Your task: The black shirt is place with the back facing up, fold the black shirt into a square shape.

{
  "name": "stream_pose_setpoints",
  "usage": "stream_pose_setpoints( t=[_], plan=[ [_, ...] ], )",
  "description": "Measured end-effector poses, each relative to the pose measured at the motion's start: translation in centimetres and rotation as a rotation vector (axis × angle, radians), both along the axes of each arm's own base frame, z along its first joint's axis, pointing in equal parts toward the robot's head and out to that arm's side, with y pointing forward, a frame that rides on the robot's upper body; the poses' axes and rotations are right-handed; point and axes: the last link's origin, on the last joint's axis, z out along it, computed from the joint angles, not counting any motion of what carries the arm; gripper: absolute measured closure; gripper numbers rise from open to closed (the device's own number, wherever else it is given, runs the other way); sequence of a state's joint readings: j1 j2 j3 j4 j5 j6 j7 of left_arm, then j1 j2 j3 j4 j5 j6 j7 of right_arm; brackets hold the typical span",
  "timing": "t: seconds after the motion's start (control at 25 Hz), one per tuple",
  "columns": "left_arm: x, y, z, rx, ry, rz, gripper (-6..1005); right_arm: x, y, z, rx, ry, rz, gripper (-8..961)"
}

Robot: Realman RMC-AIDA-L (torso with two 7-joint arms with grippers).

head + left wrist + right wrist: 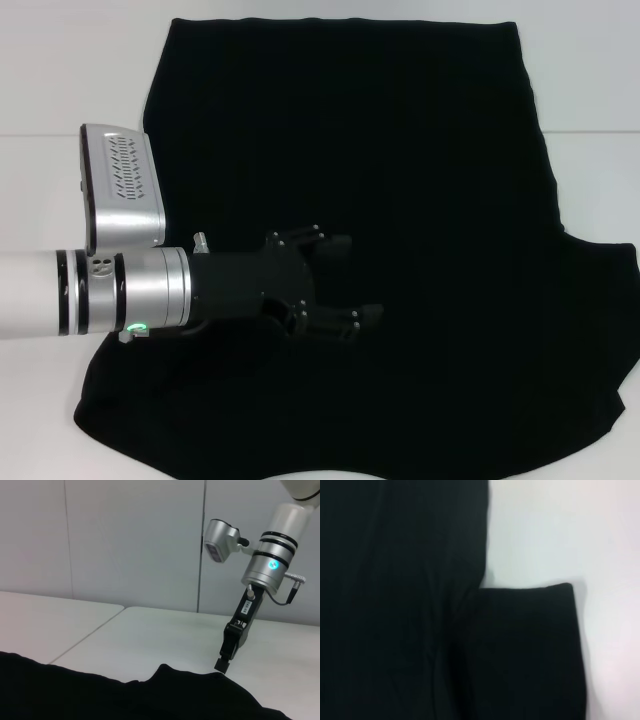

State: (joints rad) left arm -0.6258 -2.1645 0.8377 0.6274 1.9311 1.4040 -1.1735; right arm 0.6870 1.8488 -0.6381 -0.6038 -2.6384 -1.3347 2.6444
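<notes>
A large plain black soft fabric T-shirt (400, 180) lies spread flat across a white table (590, 80), its plain side up, with one short sleeve (600, 290) reaching toward the robot's right edge of the head view. The left arm's black claw (345, 280) extends in from the robot's left, over the middle of the shirt, its two fingers (330, 243) spread well apart with only dark cloth showing between them; against the black fabric it is hard to tell whether the fingertips touch the cloth. A silver camera housing (120, 185) sits on that wrist above the shirt's left edge.

In the left wrist view, the right arm's black claw (223, 664) slants down to the left at the far side of the shirt (100, 695), its tip just at the cloth's raised edge on the table (150, 630); whether its fingers are parted or closed cannot be told from that side-on angle. The right wrist view looks straight down on the sleeve (520, 655) jutting from the shirt's body onto the bare table (570, 530).
</notes>
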Motion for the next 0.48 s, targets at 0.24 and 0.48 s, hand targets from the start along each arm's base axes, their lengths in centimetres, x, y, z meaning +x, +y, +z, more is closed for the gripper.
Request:
stream_pose_setpoints(
  t=[0.24,0.48],
  plan=[
    [-0.01,0.02,0.02,0.001,-0.001,0.003,49,0.33,-0.47,0.49,-0.005,-0.001,-0.002,951],
    [-0.1,0.23,0.36,0.018,-0.016,0.017,49,0.68,-1.01,0.25,-0.018,0.002,-0.004,678]
  ],
)
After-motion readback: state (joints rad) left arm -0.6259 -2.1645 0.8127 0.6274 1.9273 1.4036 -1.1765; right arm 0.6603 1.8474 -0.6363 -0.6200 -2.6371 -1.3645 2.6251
